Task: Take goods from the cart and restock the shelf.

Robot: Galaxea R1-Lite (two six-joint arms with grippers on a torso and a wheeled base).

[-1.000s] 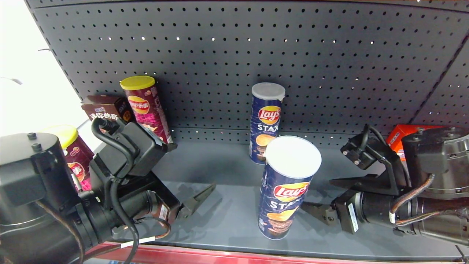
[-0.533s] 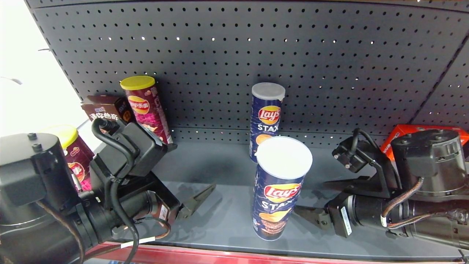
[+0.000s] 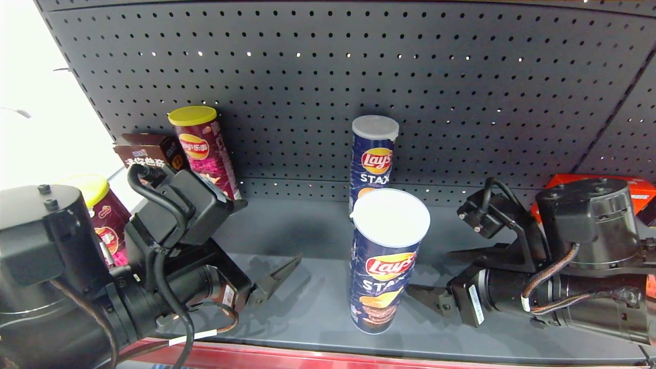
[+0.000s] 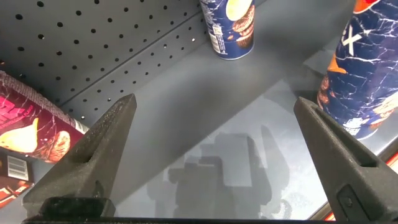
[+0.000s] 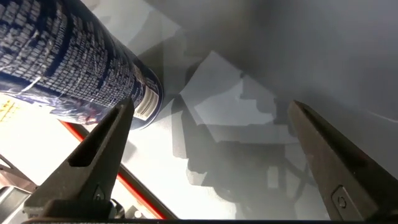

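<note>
The front blue can (image 3: 387,266) stands upright near the front lip of the shelf (image 3: 307,307), long axis vertical, straight ahead of the rear blue can (image 3: 373,154). It sits to the left of my right pincer (image 3: 430,271), whose fingers are spread wide, the can just off one fingertip and not between them. My left pincer (image 4: 214,102), also spread and empty, is well apart on the far side, so I'd judge any squaring-up falls to the right arm.
</note>
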